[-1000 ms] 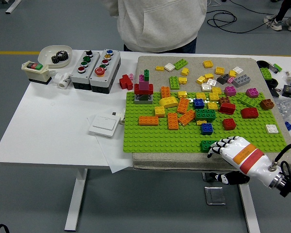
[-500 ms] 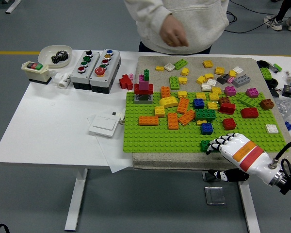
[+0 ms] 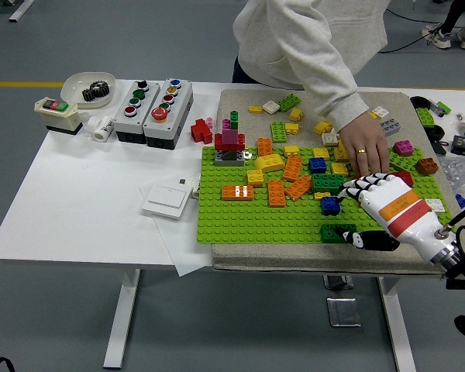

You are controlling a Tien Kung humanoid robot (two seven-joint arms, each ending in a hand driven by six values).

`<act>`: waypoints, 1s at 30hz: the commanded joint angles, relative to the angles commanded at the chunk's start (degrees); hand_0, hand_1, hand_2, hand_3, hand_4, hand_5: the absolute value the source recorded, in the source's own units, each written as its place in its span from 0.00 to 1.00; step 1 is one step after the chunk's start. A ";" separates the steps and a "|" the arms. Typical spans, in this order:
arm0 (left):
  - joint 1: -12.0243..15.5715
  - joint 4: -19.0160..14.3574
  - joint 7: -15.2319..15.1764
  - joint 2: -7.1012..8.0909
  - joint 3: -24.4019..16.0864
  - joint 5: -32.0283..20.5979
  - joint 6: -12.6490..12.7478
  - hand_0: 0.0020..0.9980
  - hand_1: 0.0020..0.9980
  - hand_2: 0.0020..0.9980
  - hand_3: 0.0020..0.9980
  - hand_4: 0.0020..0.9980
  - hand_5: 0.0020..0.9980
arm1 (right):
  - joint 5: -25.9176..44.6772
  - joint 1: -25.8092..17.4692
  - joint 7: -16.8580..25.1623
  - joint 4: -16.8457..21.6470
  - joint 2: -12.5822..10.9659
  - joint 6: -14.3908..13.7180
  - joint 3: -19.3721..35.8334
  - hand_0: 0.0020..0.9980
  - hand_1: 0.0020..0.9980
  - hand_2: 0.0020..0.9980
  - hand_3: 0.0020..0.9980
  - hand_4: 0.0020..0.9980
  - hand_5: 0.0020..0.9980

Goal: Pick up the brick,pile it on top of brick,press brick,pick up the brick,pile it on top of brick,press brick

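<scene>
A green baseplate (image 3: pixel 240 221) lies on a grey mat and carries many loose bricks. My right hand (image 3: pixel 355 213) hangs over the plate's near right part, open, its fingers (image 3: pixel 358 188) spread apart from the black thumb (image 3: pixel 370 241). A dark green brick (image 3: pixel 335 232) lies just left of the thumb. A blue brick (image 3: pixel 331 205) sits just left of the fingers. The red brick seen there earlier is hidden under my hand. A person's hand (image 3: pixel 364 155) reaches down onto the bricks right behind my fingers. A red, magenta and grey stack (image 3: pixel 229 146) stands at the plate's far left.
Orange bricks (image 3: pixel 277 192) and a yellow one (image 3: pixel 269 163) crowd the plate's middle. More bricks lie on the mat (image 3: pixel 240 105) behind. Two button boxes (image 3: pixel 153 101), a bowl with a gear (image 3: pixel 87 87) and a white switch plate (image 3: pixel 167 200) sit on the table's left.
My right hand has lifted off the dark green brick and moved up over the plate toward the red brick. The person has leaned in and put a hand down onto the bricks.
</scene>
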 joint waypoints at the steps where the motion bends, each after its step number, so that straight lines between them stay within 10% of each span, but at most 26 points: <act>1: 0.01 0.00 0.00 0.00 0.00 0.00 0.00 0.68 0.70 0.74 0.59 0.67 0.66 | -0.01 0.20 -0.49 -0.28 0.06 0.02 0.01 0.48 0.60 0.68 0.60 0.80 0.44; 30: -0.14 -0.13 0.10 0.03 0.07 -0.30 -0.04 0.68 0.71 0.74 0.59 0.67 0.66 | 0.87 5.89 -2.54 -14.45 1.73 3.81 -0.78 0.49 0.61 0.69 0.60 0.80 0.43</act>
